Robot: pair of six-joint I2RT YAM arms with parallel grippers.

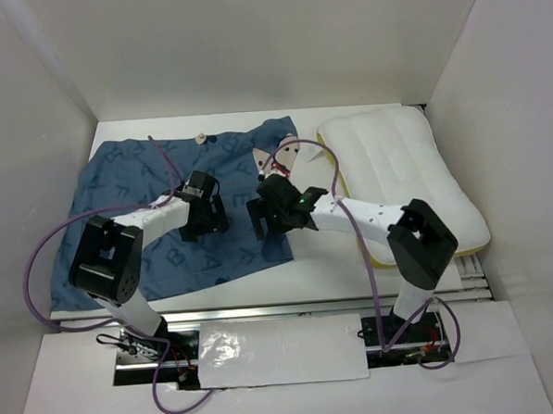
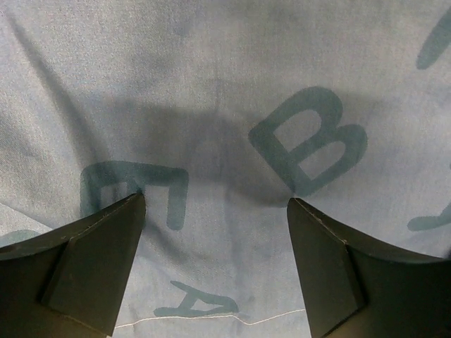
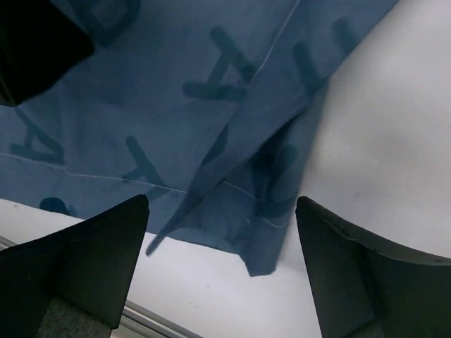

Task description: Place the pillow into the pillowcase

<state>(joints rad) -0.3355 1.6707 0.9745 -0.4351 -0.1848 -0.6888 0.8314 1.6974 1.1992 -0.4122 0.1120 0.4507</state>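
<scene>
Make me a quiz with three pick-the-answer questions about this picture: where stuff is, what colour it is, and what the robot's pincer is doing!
1. Where is the pillow compared with the pillowcase?
A inside it
B to its right
C under it

2. What colour is the pillowcase?
A red
B green
C blue

3. How is the left pincer?
A open
B shut on the pillow
C shut on the pillowcase

Answers:
1 B, it lies bare beside the pillowcase.
2 C, it looks blue in every view.
3 A, there is a wide gap and nothing is held.

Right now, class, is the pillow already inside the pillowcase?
No, the pillow lies uncovered beside the flat blue pillowcase.
</scene>
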